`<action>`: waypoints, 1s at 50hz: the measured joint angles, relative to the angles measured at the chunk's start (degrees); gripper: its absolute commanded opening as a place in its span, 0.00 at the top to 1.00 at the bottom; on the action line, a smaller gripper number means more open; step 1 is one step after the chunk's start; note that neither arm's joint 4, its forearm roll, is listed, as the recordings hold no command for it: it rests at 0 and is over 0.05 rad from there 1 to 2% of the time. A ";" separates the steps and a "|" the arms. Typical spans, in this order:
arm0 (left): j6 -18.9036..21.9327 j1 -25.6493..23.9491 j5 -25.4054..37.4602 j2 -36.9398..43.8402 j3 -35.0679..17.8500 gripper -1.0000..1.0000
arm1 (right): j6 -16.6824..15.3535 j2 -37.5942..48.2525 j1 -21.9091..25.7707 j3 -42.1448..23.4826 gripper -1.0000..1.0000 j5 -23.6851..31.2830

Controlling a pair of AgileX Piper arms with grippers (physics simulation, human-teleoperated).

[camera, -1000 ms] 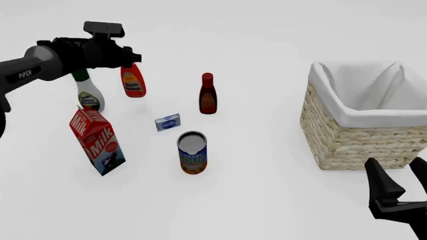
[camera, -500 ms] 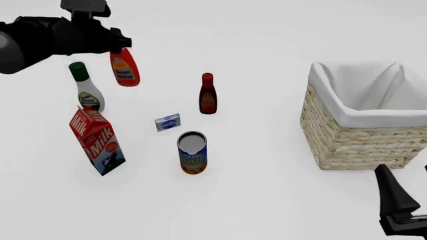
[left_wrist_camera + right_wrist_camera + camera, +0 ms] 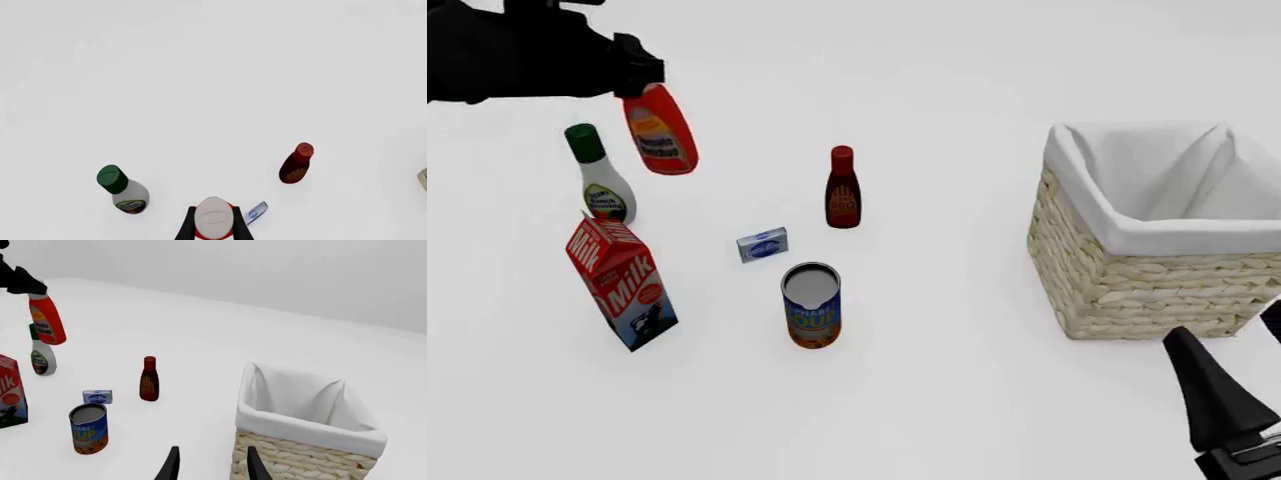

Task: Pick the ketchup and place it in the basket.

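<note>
The ketchup (image 3: 661, 130), a red-orange bottle with a yellow-and-white label, hangs high above the table at the far left, held by its top in my left gripper (image 3: 638, 78). It also shows in the right wrist view (image 3: 47, 320). In the left wrist view its white cap (image 3: 213, 218) sits between my fingers. The wicker basket (image 3: 1154, 285) with white lining stands at the right, also seen in the right wrist view (image 3: 300, 450). My right gripper (image 3: 208, 465) is open and empty, low at the front right, in front of the basket.
On the table stand a white bottle with green cap (image 3: 601, 185), a dark-red bottle (image 3: 842, 190), a tilted milk carton (image 3: 621, 282), a small blue box (image 3: 762, 244) and an open can (image 3: 811, 305).
My left gripper has lifted the ketchup higher and a little to the left. The right gripper has stayed about where it was at the front right.
</note>
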 measured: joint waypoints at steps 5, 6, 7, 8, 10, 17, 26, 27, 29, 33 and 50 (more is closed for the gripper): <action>-0.08 -0.99 1.41 -3.32 1.97 1.00 | -0.28 2.04 3.78 -2.50 0.00 0.66; -0.11 -1.23 1.72 -4.01 2.38 1.00 | -0.25 2.61 4.60 -3.04 0.00 0.72; -0.14 -1.49 2.03 -4.69 2.78 1.00 | -0.13 3.15 5.38 -3.57 0.00 0.76; -0.19 -1.76 2.35 -5.39 3.17 1.00 | -0.01 3.71 6.14 -4.09 0.00 0.77; -0.27 -2.22 3.00 -6.76 3.87 1.00 | 0.02 4.83 7.55 -5.03 0.00 0.71; -0.85 -3.94 5.41 -11.32 5.96 1.00 | 1.27 9.49 12.34 -8.30 0.00 -0.02; -0.62 -5.68 7.93 -15.77 8.42 1.00 | 2.27 16.01 18.59 -12.41 0.00 -1.12; -0.56 -5.83 8.19 -16.17 8.66 1.00 | 2.33 16.78 19.31 -12.87 0.00 -1.25; -0.46 -6.13 8.70 -16.91 9.10 1.00 | 2.43 18.28 20.71 -13.75 0.00 -1.51; -0.30 -6.86 9.69 -18.19 9.83 1.00 | 2.60 21.23 23.43 -15.25 0.00 -2.17; -0.58 -11.75 13.40 -21.16 11.23 1.00 | 4.46 32.33 34.61 -19.98 0.00 -6.09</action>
